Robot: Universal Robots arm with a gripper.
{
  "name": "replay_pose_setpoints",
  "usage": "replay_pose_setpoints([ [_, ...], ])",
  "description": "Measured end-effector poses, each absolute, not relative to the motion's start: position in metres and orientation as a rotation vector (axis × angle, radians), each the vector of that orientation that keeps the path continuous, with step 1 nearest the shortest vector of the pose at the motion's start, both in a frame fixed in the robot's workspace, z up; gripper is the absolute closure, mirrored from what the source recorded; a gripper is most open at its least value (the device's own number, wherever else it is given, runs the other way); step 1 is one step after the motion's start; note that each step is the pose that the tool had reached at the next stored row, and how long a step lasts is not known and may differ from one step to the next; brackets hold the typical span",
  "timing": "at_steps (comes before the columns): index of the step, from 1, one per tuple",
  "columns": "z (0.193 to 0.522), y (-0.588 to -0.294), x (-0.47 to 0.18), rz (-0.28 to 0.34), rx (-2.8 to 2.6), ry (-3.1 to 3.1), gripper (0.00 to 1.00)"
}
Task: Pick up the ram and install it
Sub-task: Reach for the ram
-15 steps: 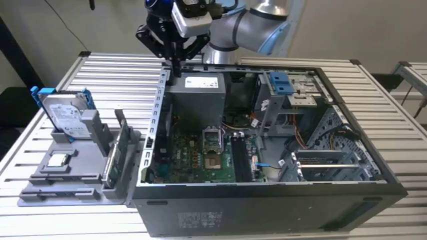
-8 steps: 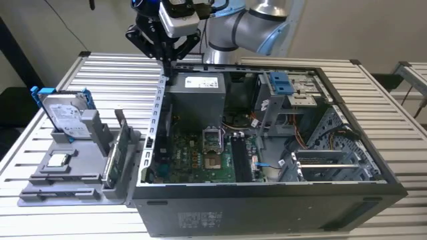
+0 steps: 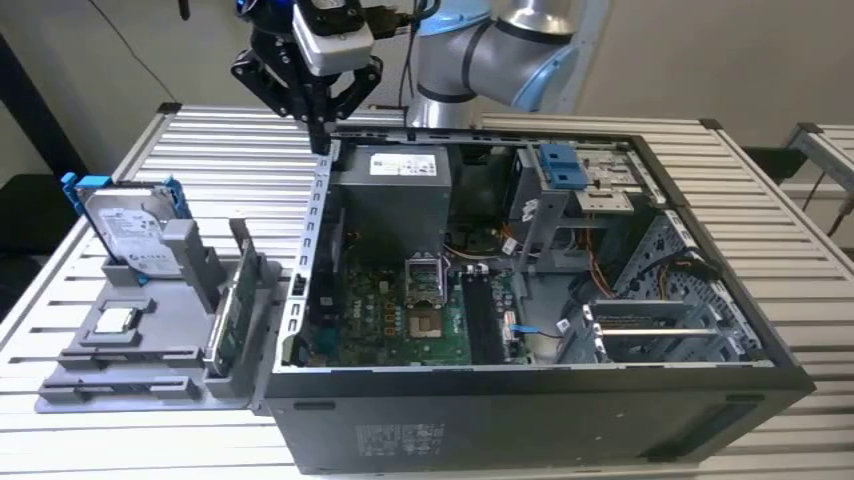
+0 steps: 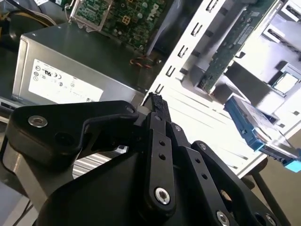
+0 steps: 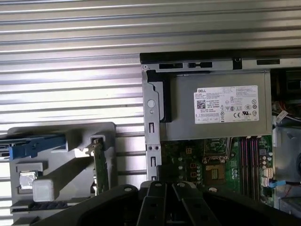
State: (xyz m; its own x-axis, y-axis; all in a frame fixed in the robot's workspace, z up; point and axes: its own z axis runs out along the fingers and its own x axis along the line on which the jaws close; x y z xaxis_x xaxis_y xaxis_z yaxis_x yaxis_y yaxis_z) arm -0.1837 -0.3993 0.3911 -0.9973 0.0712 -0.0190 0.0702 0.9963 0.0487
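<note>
— Black claw (image 3: 320, 135) is hanging over the case's (image 3: 534, 420) far corner, on the exterior view's left, fingers pinched together and gripping nothing.
— And the ram?
— Ram (image 3: 114, 386) is lying flat along the near edge of the grey tray (image 3: 140, 402), which is sitting on the slatted surface (image 3: 200, 150), well apart from the claw.
— Anything else sitting in that tray?
— Drive (image 3: 131, 228) is standing at its far end, and a green card (image 3: 230, 310) is standing just beside the case.

Arm (image 3: 527, 45): silver-grey tubes, light-blue joint caps, black cables (image 3: 398, 14) near the wrist. White-and-grey camera box (image 3: 334, 35) mounted at the wrist. Jaws matte black, flat link bars with small holes, silver pivot screws (image 4: 162, 195) at the joints.
</note>
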Motion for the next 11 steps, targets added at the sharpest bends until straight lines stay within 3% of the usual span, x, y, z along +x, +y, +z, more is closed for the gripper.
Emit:
replay_pose_setpoints([
  [11,0.391,-0.4,-0.213,0.075,0.11,3.118,0.89],
])
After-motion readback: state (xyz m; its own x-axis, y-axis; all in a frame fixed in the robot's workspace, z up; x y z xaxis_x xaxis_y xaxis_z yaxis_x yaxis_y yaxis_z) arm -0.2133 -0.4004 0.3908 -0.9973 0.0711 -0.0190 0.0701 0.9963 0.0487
